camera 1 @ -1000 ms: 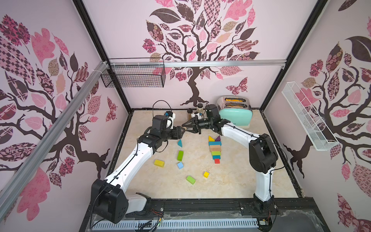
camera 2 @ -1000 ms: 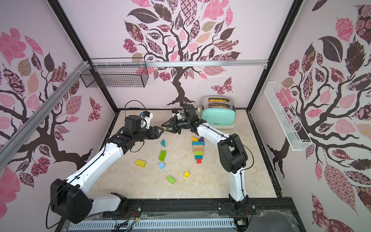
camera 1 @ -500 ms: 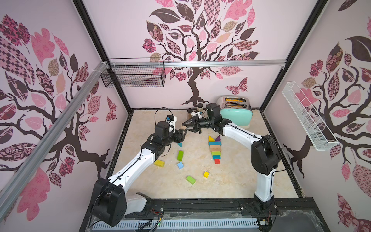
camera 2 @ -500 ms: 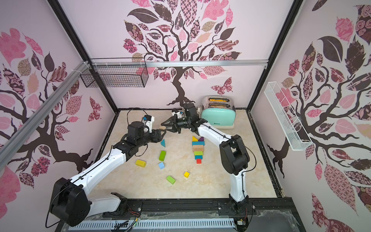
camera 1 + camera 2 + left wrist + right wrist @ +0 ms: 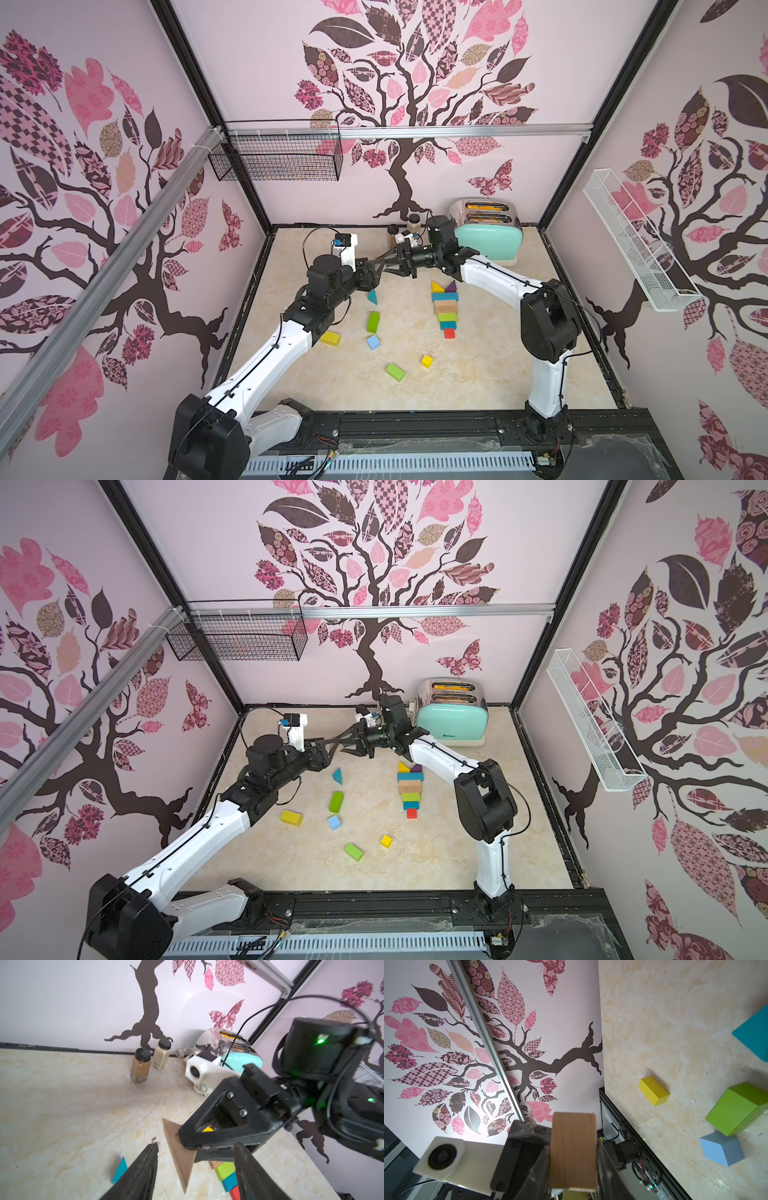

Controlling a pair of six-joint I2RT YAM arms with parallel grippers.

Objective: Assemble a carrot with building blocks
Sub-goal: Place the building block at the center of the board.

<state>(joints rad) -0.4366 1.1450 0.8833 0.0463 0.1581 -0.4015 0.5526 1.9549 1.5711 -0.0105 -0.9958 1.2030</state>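
Bare-wood wedge [image 5: 178, 1153] is hanging in the air in the left wrist view, where you are seeing the right claw [image 5: 188, 1147] pinching it at one corner. Its long edge is running crosswise to that claw, with one tip pointing down at the tabletop [image 5: 62, 1105]. The left claw [image 5: 195, 1145] is standing spread with a finger on either side of the wedge, holding nothing and clear of it as far as this view shows.

In the right wrist view the right claw's fingers [image 5: 607, 1169] are pressing both flat faces.

In both top views the claws are meeting tip to tip above the tabletop. The carrot column [image 5: 445, 307] is lying on the right arm's side, with its yellow wedge [image 5: 436, 286] and purple wedge [image 5: 451, 286] end facing them. The right arm is nearer, so I judge it is the one to carry the wedge there.
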